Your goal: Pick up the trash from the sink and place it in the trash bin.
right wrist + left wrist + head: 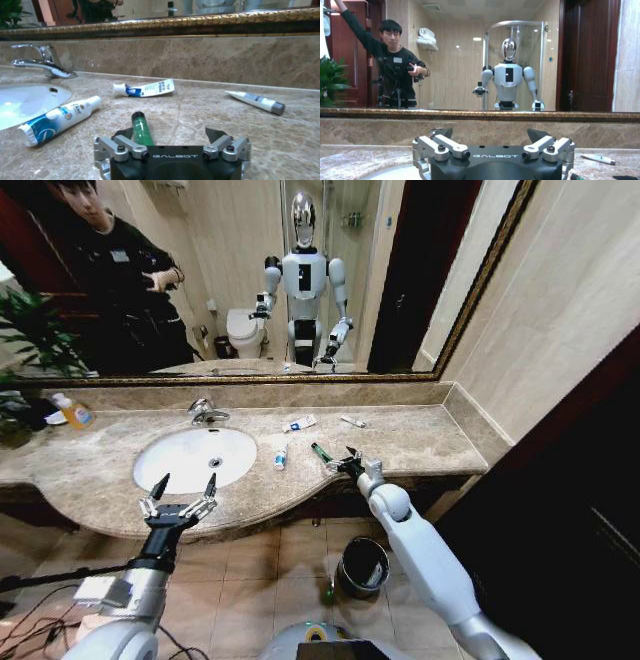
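- Right wrist view: right gripper (172, 135) low over the beige marble counter (235, 123), jaws spread and empty, with the small green tube (141, 128) lying between them, nearer one finger, cap end pointing away toward the backsplash.
- Beside the green tube, toward the basin, a white-and-blue toothpaste tube (59, 117) lies on the counter just outside the sink (25, 101) rim.
- Farther back, a flattened white-and-blue tube (145, 89) lies near the backsplash; well apart from it, a slim white tube with a grey cap (256, 101) lies on bare marble.
- Chrome tap (37, 62) stands behind the oval basin.
- Head view: right gripper (350, 465) at the counter's front edge, touching or just over the green tube (321, 452); which, cannot be told.
- Left gripper (180, 492) hovers over the front rim of the sink (195, 458), fingers wide apart, holding nothing.
- Basin interior appears bare white.
- Bottle of orange liquid (72, 412) stands at the counter's far left, beside a potted plant (30, 340).
- Trash bin (361, 566), a dark round bucket, stands on the tiled floor below the counter, beneath the right arm.
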You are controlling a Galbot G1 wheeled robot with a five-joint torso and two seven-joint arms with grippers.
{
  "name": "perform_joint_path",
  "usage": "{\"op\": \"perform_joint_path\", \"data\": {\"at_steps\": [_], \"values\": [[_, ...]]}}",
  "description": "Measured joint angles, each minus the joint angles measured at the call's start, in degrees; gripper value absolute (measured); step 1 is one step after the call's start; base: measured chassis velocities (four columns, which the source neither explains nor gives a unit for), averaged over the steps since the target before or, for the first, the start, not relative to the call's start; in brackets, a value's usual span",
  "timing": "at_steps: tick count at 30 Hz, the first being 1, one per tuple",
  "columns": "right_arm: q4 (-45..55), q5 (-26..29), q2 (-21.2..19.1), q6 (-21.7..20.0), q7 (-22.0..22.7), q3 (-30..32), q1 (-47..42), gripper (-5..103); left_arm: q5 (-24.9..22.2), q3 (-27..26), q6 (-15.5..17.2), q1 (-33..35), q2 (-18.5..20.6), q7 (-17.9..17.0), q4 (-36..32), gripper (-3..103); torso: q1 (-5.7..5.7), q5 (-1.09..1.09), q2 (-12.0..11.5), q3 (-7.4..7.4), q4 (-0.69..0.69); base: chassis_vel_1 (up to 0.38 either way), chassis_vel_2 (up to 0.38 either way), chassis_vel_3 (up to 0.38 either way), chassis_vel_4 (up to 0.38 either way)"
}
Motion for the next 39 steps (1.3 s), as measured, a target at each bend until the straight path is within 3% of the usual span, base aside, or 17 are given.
{"op": "perform_joint_path", "data": {"at_steps": [3,6,9,18,22,26,31,39], "values": [[-0.73,0.13,0.01,0.10,0.56,-1.33,0.64,90,0.00,0.00,0.00,0.00,0.00,0.00,0.00,100,0.00,0.00,0.00,0.00,0.00,0.000,0.000,0.000,0.000],[-0.99,0.34,0.07,0.13,1.19,-2.61,0.74,74,0.00,0.00,0.00,0.00,0.00,0.00,0.00,100,-0.01,0.00,0.00,0.00,0.00,0.000,0.000,0.000,0.000],[-1.23,0.36,0.14,0.19,1.38,-3.04,0.54,68,0.00,0.00,0.00,0.00,0.00,0.00,0.00,100,-0.01,0.00,0.00,0.00,0.00,0.000,0.000,0.000,0.000],[-0.88,-0.48,0.64,0.38,1.35,-2.96,-0.89,32,0.00,0.00,0.00,0.00,0.00,0.00,0.00,100,-0.01,0.00,0.01,-0.01,-0.01,0.000,0.000,0.000,0.000],[-0.06,-0.93,0.64,0.38,1.30,-2.86,-1.42,21,0.00,0.00,0.00,0.00,0.00,0.00,0.00,100,-0.01,0.00,0.01,-0.01,0.00,0.000,0.000,0.000,0.000],[0.84,-1.05,0.53,0.36,1.35,-2.79,-1.93,18,0.00,0.00,0.00,0.00,0.00,0.00,0.00,100,-0.01,0.00,0.01,0.00,0.00,0.000,0.000,0.000,0.000],[3.79,-0.97,-0.17,0.34,1.94,-2.53,-2.95,6,0.00,0.00,0.00,0.00,0.00,0.00,0.00,100,-0.01,0.01,0.01,0.00,0.00,0.000,0.000,0.000,0.000],[9.93,0.57,-2.28,0.11,2.82,0.15,-5.66,6,0.00,0.00,0.00,0.00,0.00,0.00,0.00,100,-0.01,0.01,0.01,0.00,0.00,0.000,0.000,0.000,0.000]]}}
